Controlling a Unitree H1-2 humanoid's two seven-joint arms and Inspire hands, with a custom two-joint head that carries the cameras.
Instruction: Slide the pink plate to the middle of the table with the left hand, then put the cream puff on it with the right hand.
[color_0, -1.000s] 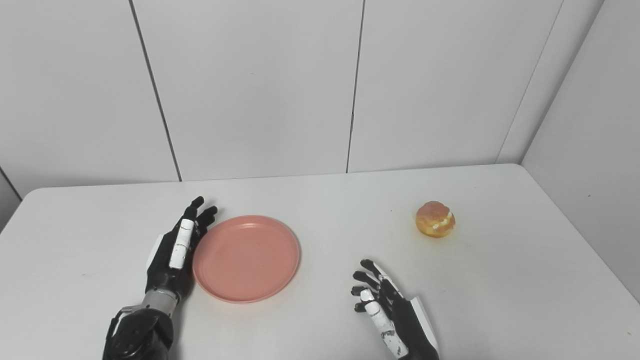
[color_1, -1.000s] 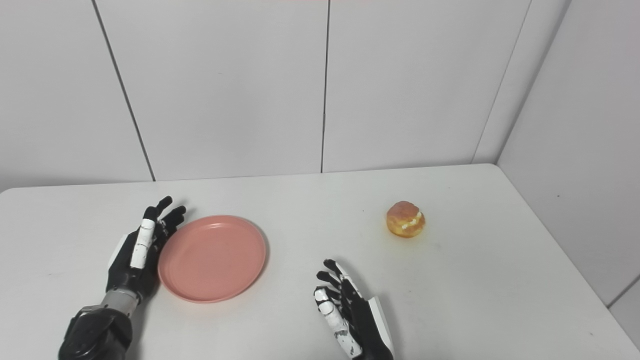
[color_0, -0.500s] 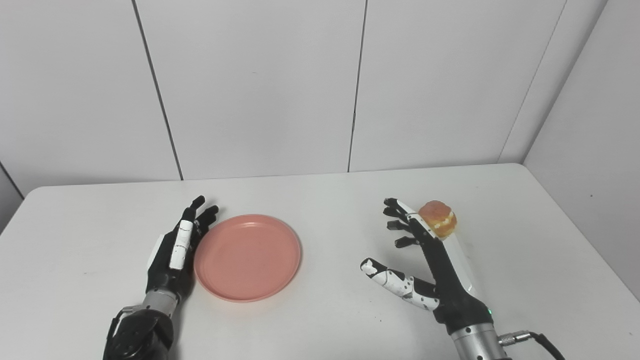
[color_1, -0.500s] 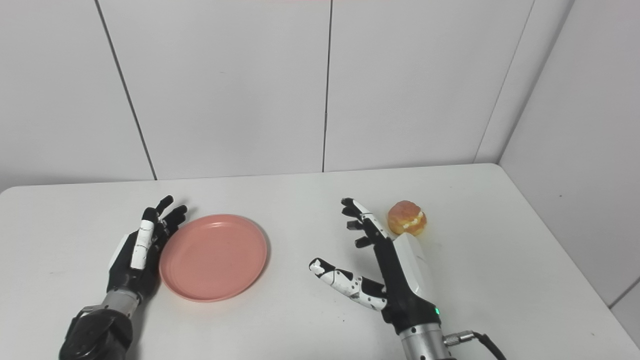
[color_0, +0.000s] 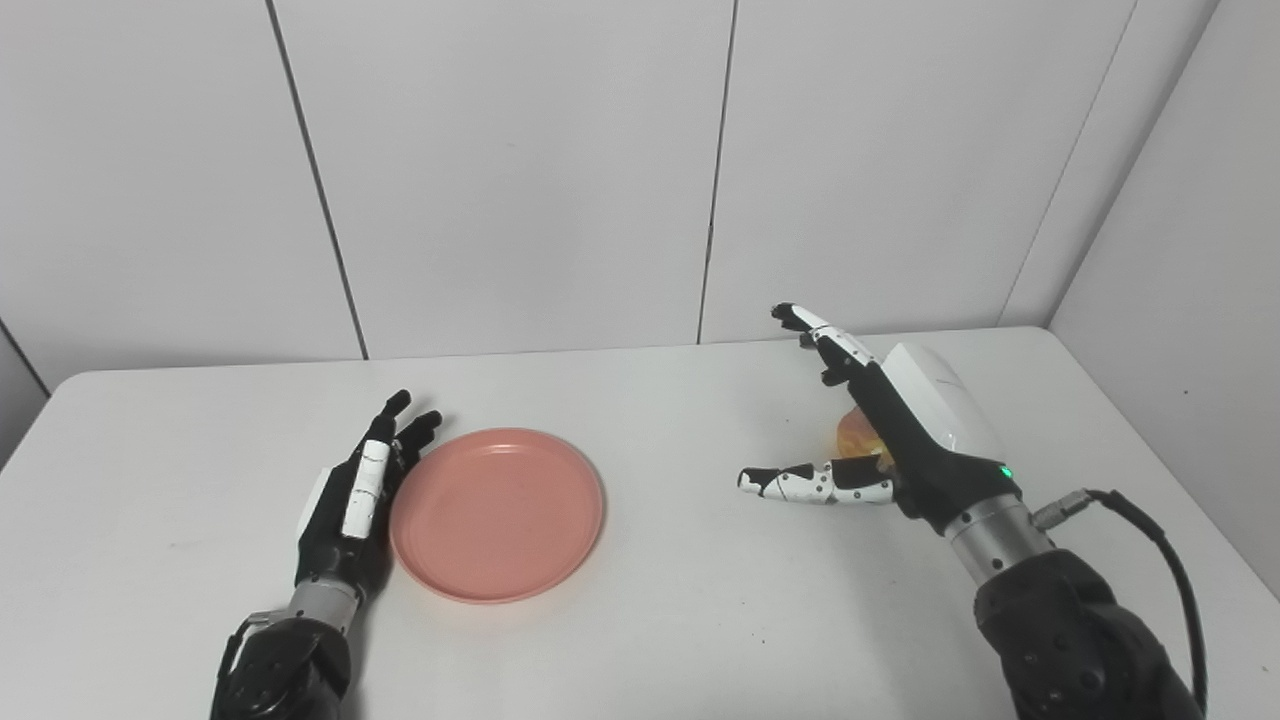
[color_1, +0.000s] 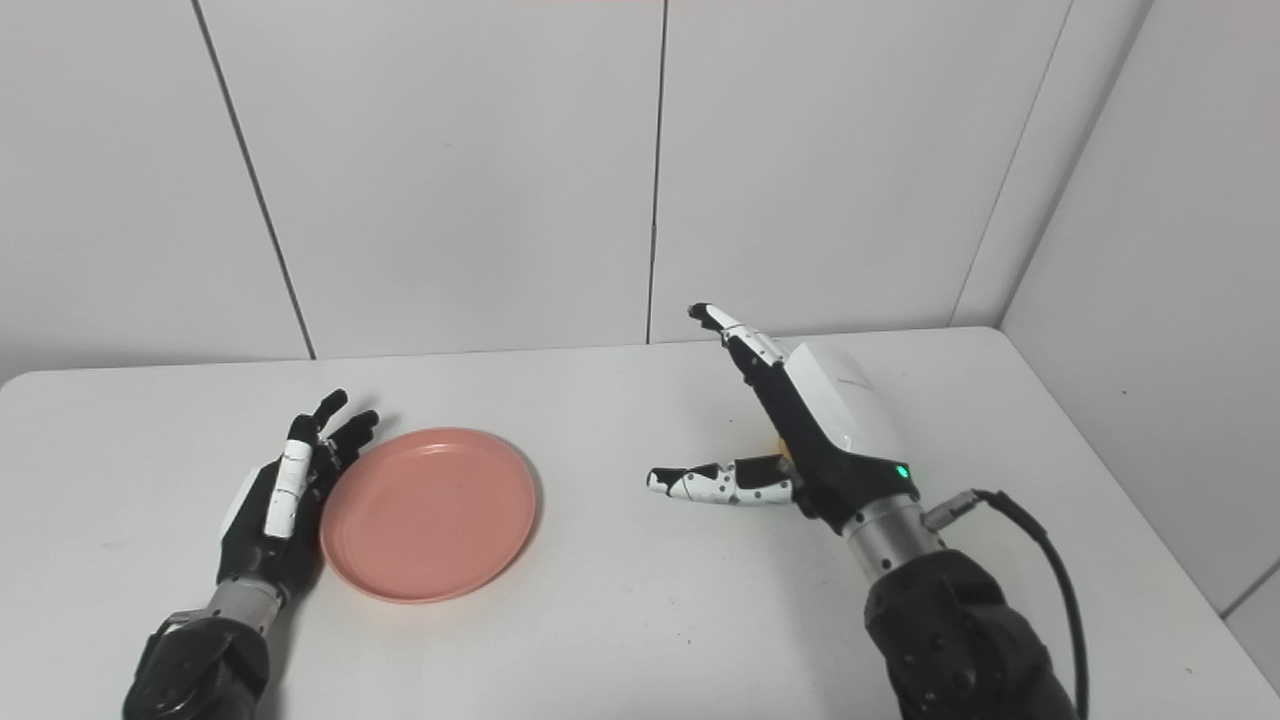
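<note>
— Right of centre in the frame, the right robot hand (color_0: 885, 430) hangs over the cream puff (color_0: 855, 440), fingers spread and thumb stuck out toward the left. It grips nothing yet; only a sliver of the pastry shows from behind the palm.

— And the pink plate (color_0: 497, 513)?

— Lower left of centre on the bench (color_0: 650, 620), well apart from the puff. The left robot hand (color_0: 352, 500) rests on its side beside it, fingers straight and released, its edge just against the plate's left rim.

— What worries you?

— Two things. The plate looks short of the middle, so if the right robot hand carries the puff over now, it has a long reach across, and the landing spot may sit near the rim instead of the plate's flat centre.

— And the second?

— The puff is soft and round. With the palm hiding it, I can't tell how the fingers line up around it. Closing off-centre could knock it rolling toward the right edge of the bench, and closing too hard could squash it and squeeze out the filling.

— The left side?

— A push on that low rim could ride up over it and tip the plate rather than slide it.
</note>
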